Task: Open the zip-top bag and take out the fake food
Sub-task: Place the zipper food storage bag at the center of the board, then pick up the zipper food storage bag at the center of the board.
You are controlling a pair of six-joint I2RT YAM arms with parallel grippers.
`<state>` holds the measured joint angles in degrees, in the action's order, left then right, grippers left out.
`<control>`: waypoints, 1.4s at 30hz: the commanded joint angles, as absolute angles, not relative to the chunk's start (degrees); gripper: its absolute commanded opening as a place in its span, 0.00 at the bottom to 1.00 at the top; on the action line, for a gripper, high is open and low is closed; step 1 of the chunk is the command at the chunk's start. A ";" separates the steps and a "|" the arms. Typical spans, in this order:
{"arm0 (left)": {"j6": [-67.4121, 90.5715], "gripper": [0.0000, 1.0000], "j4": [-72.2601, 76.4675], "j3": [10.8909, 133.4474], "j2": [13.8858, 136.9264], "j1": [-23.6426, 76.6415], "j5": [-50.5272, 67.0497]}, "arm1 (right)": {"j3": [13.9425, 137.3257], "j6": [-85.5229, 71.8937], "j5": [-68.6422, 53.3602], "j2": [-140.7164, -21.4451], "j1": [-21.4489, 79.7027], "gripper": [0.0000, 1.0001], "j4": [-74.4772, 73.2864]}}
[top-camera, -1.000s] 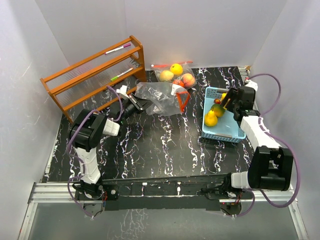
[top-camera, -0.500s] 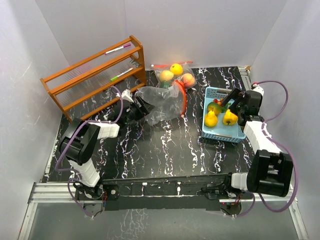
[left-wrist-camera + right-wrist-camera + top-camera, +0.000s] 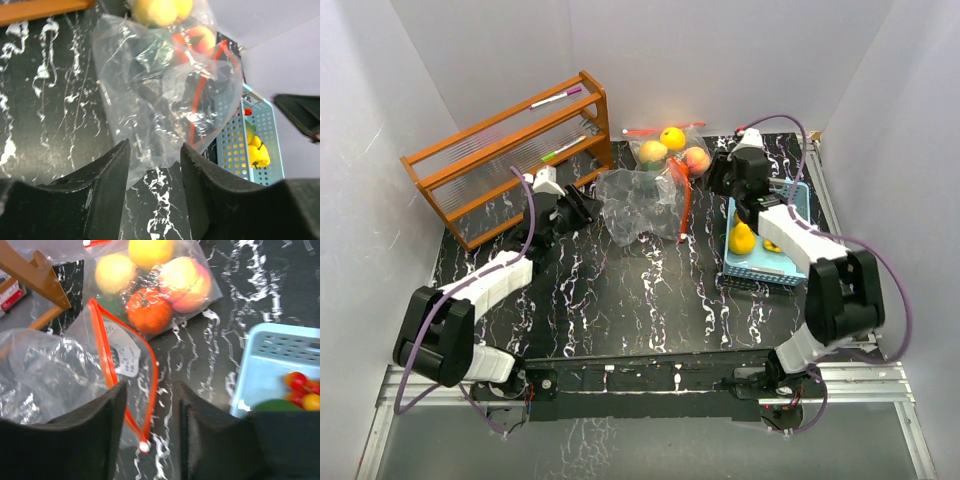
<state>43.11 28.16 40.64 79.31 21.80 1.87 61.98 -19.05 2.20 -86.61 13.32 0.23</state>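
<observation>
Food (image 3: 672, 138) to pull sits in the full bag (image 3: 207, 277) at the back wall, with yellow, peach and orange pieces bunched together. More lies in the basket (image 3: 280, 347). Right gripper (image 3: 149, 395) is the nearer one: full bag lies just ahead of it and toward the left arm, basket off to its other side. Jaws spread, nothing in them. Bag's long axis runs along the wall with the zip (image 3: 636, 131) on the far edge, so I'd guess a reach over the food. Left gripper (image 3: 154, 150) is also spread and empty, hard by the left edge of the empty bag (image 3: 638, 200), which lies between the arms. Overhead shows that far zip. Right wrist crops most of it but shows four pieces clearly.
</observation>
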 commanded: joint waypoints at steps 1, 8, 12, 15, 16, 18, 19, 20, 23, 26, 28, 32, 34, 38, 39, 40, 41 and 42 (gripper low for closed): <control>39.00 0.43 25.20 46.84 80.81 21.79 5.91 | 68.89 -19.40 -2.48 -96.53 14.40 0.35 7.48; 41.39 0.56 28.82 53.87 88.59 23.22 10.15 | 77.39 -20.82 -5.59 -109.75 23.59 0.28 5.57; 42.22 0.70 29.93 56.55 93.69 24.39 11.18 | 77.42 -21.64 -6.90 -109.30 28.19 0.28 6.28; 40.59 0.72 30.65 57.84 97.04 25.74 9.95 | 74.58 -23.17 -6.54 -106.60 28.40 0.29 8.63; 40.77 0.73 30.85 57.42 97.76 25.78 9.30 | 74.46 -22.62 -5.14 -105.83 28.28 0.29 8.30; 40.98 0.73 32.06 55.70 99.08 25.76 7.75 | 74.86 -21.61 -2.86 -104.55 27.28 0.30 6.68; 40.96 0.73 32.55 54.76 99.92 25.75 7.52 | 74.95 -21.34 -2.68 -103.95 26.29 0.31 6.35; 41.14 0.73 32.94 54.02 100.92 25.75 7.66 | 75.12 -21.27 -2.81 -103.42 25.12 0.32 6.29; 42.79 0.73 34.49 51.66 103.88 25.68 8.96 | 75.99 -21.88 -4.17 -102.92 20.09 0.39 5.99; 44.14 0.73 37.79 49.51 104.65 25.53 10.35 | 77.52 -22.70 -6.54 -103.68 14.90 0.48 6.56; 44.29 0.73 36.98 49.57 105.36 25.56 9.95 | 80.47 -22.91 -7.27 -106.59 12.31 0.56 6.93; 44.41 0.74 34.62 49.54 106.35 25.58 9.35 | 93.53 -19.12 -5.81 -116.46 10.37 0.80 4.96; 44.64 0.74 34.31 48.60 105.62 25.57 9.09 | 101.04 -16.19 -3.32 -122.09 10.36 0.91 3.00; 44.10 0.74 34.50 45.52 102.15 25.40 9.02 | 111.96 -11.08 0.17 -131.96 10.28 0.98 -0.35; 43.88 0.74 34.23 44.74 101.20 25.33 8.89 | 113.64 -10.32 0.13 -133.51 10.16 0.98 -0.36; 43.52 0.74 33.47 44.22 99.94 25.27 8.70 | 115.10 -10.10 -0.18 -135.13 10.10 0.98 -0.35; 43.06 0.74 32.63 43.89 99.15 25.31 8.53 | 116.73 -9.84 -0.67 -136.49 10.05 0.98 -0.46; 42.50 0.74 31.91 43.66 98.46 25.31 8.39 | 118.63 -9.77 -1.05 -138.01 10.02 0.99 -1.29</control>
